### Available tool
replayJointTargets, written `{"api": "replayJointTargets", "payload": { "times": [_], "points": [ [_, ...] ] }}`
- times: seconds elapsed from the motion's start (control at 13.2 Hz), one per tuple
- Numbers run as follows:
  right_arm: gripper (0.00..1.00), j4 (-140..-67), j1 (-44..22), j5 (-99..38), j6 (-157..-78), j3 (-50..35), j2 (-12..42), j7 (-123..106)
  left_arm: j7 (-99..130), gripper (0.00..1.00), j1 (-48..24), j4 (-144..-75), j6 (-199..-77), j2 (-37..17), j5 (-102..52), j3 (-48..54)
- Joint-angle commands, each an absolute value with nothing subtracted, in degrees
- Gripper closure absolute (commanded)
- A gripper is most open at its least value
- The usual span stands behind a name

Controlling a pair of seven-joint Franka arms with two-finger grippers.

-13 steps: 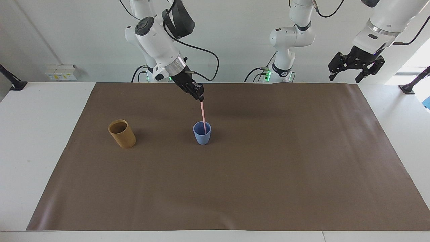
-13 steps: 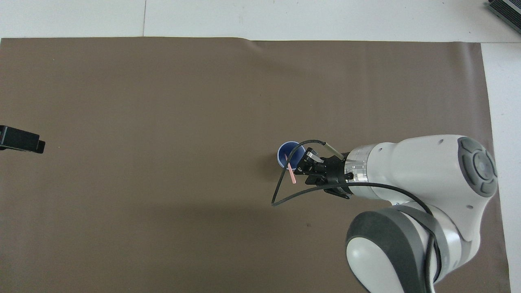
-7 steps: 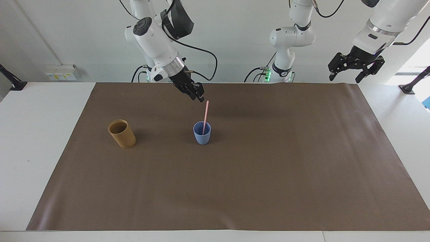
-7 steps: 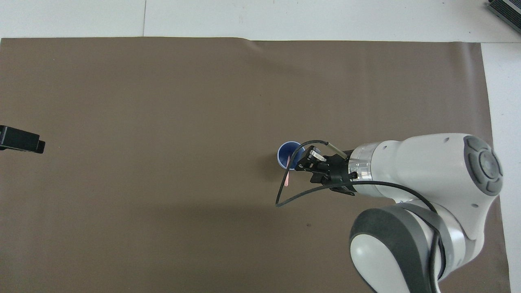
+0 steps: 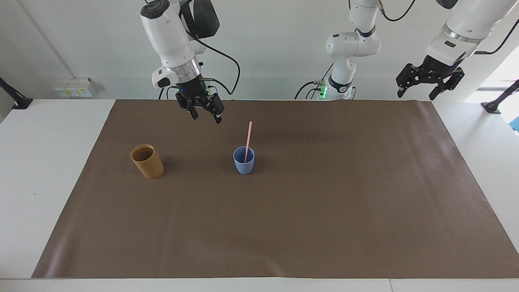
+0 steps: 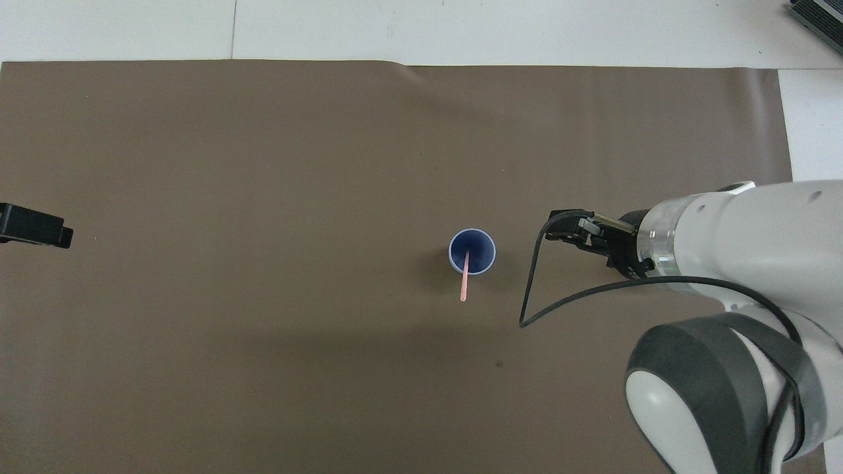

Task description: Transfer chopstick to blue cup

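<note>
The pale-pink chopstick [image 5: 247, 136] stands on its own in the blue cup [image 5: 244, 164], leaning a little toward the robots. In the overhead view the chopstick [image 6: 464, 283] sticks out over the blue cup's [image 6: 481, 245] rim. My right gripper [image 5: 206, 117] is open and empty, raised over the mat between the blue cup and the tan cup, apart from the chopstick. It also shows in the overhead view [image 6: 565, 230]. My left gripper [image 5: 415, 96] is open and waits high above the left arm's end of the table.
A taller tan-brown cup [image 5: 147, 162] stands upright on the brown mat [image 5: 324, 211], toward the right arm's end from the blue cup. The left gripper's black tip [image 6: 36, 227] shows at the overhead view's edge.
My right gripper let go of the chopstick, opened, rose and swung away toward the right arm's end. The chopstick now rests in the blue cup. The left arm has not moved.
</note>
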State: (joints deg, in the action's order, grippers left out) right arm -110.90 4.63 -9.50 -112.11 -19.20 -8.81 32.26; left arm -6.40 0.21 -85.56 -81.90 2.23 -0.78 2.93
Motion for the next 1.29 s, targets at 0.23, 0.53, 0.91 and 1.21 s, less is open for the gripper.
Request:
{"api": "replayJointTargets", "payload": {
  "times": [0.23, 0.53, 0.91, 1.21],
  "points": [
    [0.00, -108.90, 5.19, -5.54, -107.67, -19.95, -9.76, 19.27, -6.77, 0.00, 0.62, -86.04, -81.12, 2.99, -1.32, 2.99],
    [0.00, -107.59, 5.19, -5.45, -103.83, -19.69, -9.84, 14.07, -6.77, 0.00, 0.62, -86.04, -81.12, 2.99, -1.32, 2.99],
    [0.00, -103.11, 6.15, -3.62, -97.66, -18.99, -9.41, 11.87, -6.77, 0.00, 0.62, -85.96, -81.12, 2.99, -1.32, 2.99],
    [0.00, -96.53, 3.78, 0.16, -91.59, -13.20, -8.35, 11.95, -6.77, 0.00, 0.62, -86.04, -81.12, 2.99, -1.32, 2.99]
  ]
}}
